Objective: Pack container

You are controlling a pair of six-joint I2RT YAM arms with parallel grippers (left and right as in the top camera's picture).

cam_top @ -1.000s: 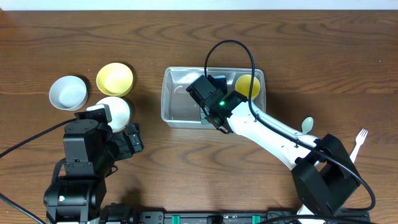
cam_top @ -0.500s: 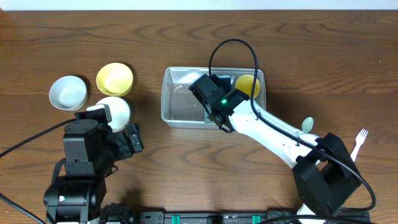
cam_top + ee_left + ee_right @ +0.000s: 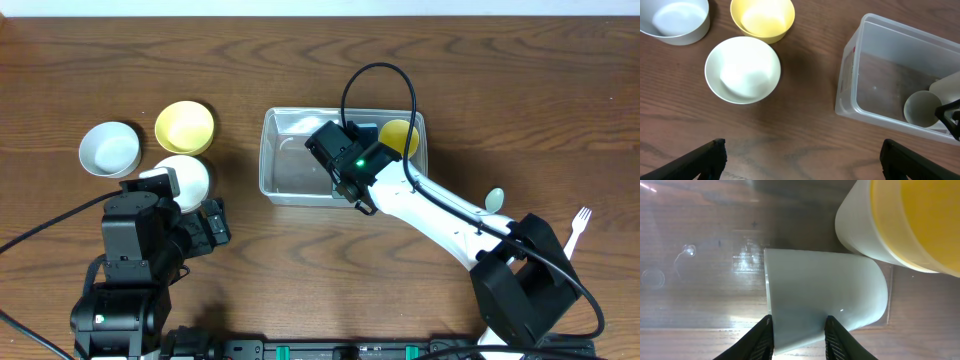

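Note:
The clear container [image 3: 285, 150] stands mid-table; it also shows at the right of the left wrist view [image 3: 850, 85]. My right gripper [image 3: 340, 178] reaches down inside it near the front wall. Its fingers [image 3: 799, 337] are still part open at a pale grey cup [image 3: 825, 295] that lies on its side on the container floor, open end to the left. The same cup shows in the left wrist view [image 3: 921, 107]. A cup, white outside and yellow inside [image 3: 400, 137], stands in the container's far right corner, just beside the pale cup [image 3: 900, 220]. My left gripper [image 3: 800, 160] is open and empty over bare wood.
Three bowls sit left of the container: a white one [image 3: 110, 148], a yellow one [image 3: 185, 127] and a white one [image 3: 185, 180] nearest my left arm. A pale spoon [image 3: 494, 200] and a white fork [image 3: 577, 228] lie at the right.
My right gripper has shifted slightly to the right inside the container, toward the yellow cup. The left arm has not moved.

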